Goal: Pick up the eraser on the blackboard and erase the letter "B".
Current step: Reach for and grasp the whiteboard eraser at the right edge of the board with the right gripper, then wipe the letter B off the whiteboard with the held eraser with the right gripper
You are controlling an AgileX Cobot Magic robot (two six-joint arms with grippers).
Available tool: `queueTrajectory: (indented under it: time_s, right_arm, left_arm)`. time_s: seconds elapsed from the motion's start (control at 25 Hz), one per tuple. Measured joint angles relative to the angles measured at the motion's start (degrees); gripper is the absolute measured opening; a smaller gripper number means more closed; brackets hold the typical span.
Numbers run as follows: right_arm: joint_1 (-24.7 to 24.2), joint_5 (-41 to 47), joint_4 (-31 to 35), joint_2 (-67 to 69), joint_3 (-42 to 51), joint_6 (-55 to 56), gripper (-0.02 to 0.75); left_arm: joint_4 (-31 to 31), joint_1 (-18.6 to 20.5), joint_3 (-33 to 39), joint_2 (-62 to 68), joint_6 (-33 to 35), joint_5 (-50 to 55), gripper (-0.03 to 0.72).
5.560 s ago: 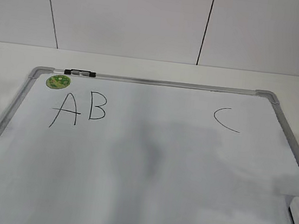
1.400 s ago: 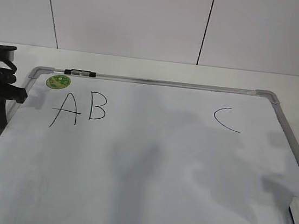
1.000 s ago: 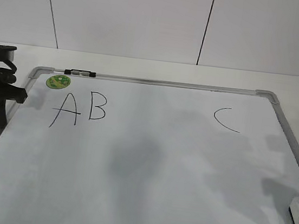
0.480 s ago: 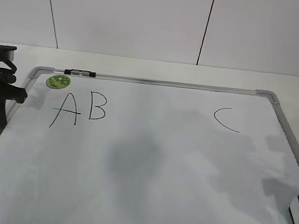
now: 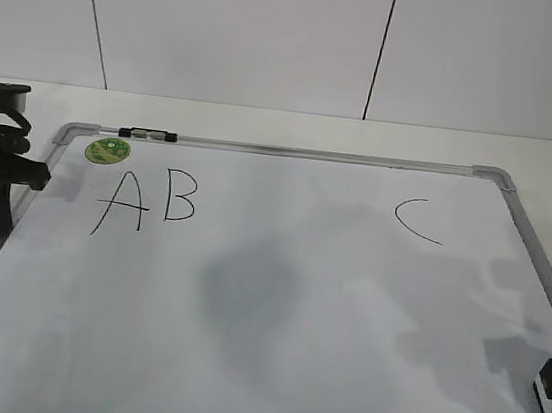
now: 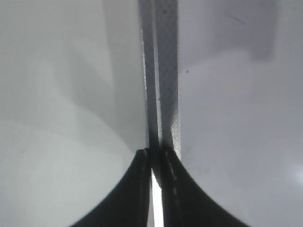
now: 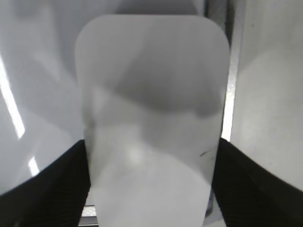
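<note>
Your right gripper (image 7: 150, 189): fingers spread wide, straddling the eraser (image 7: 151, 118), at the blackboard's (image 5: 270, 337) near right frame edge | your left gripper (image 6: 152, 161): fingers pressed together over the left frame | farther: letter "B" (image 5: 181, 196) intact between "A" (image 5: 122, 204) and "C" (image 5: 417, 220)

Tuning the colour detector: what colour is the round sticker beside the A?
Green, with a paler pattern. The sticker shows best in the exterior view.
</note>
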Motion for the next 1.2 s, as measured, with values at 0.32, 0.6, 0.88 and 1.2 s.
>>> queueTrajectory:
  time_s: [0.32,0.6,0.88,1.2]
  right_arm:
    - [0.0,-0.1,0.0,0.4,0.0,0.0,0.594]
    - [0.0,-0.1,0.0,0.4,0.0,0.0,0.590]
    - [0.0,-0.1,0.0,0.4,0.0,0.0,0.587]
    - [0.0,-1.2,0.0,0.4,0.0,0.0,0.586]
  left_arm:
    - [0.0,0.0,0.0,0.0,0.0,0.0,0.020]
    - [0.0,0.0,0.0,0.0,0.0,0.0,0.020]
    - [0.0,0.0,0.0,0.0,0.0,0.0,0.020]
    - [0.0,0.0,0.0,0.0,0.0,0.0,0.020]
